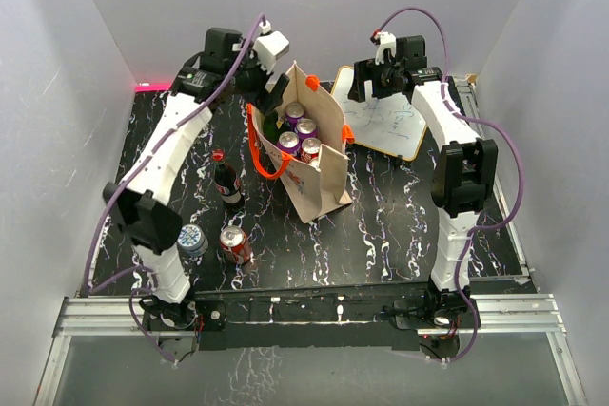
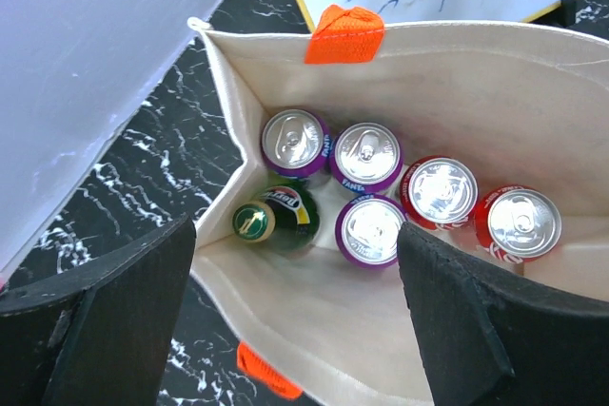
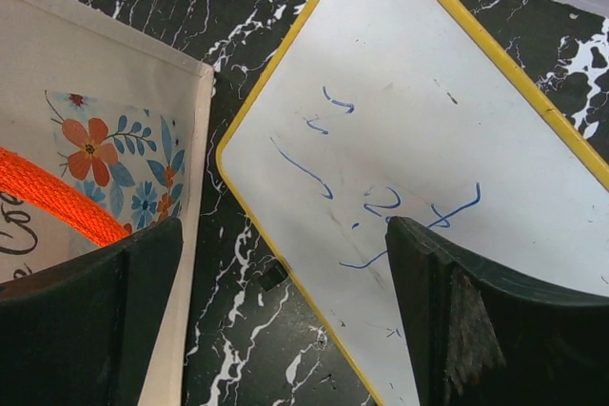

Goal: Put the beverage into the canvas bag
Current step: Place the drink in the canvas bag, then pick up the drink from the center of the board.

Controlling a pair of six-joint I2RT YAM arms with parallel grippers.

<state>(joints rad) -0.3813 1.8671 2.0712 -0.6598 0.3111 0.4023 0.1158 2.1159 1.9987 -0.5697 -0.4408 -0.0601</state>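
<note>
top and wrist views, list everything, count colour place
canvas bag: 1, beige, table centre
Fanta cans: 3, purple, in bag
red cans: 2, red, in bag
green bottle: 1, green, in bag
cola bottle: 1, dark, left of bag
loose can: 1, red, near-left
blue-topped bottle: 1, blue, beside loose can
whiteboard: 1, white, right of bag
table: 1, black marbled, underneath
left gripper: open, over bag
right gripper: open, over whiteboard

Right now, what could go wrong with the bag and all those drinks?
The beige canvas bag with orange handles already holds five cans and a green bottle, so another drink might land on top and tip. The open left end effector above it could snag the soft rim. The dark red-capped bottle standing beside the left arm might get knocked over.
</note>
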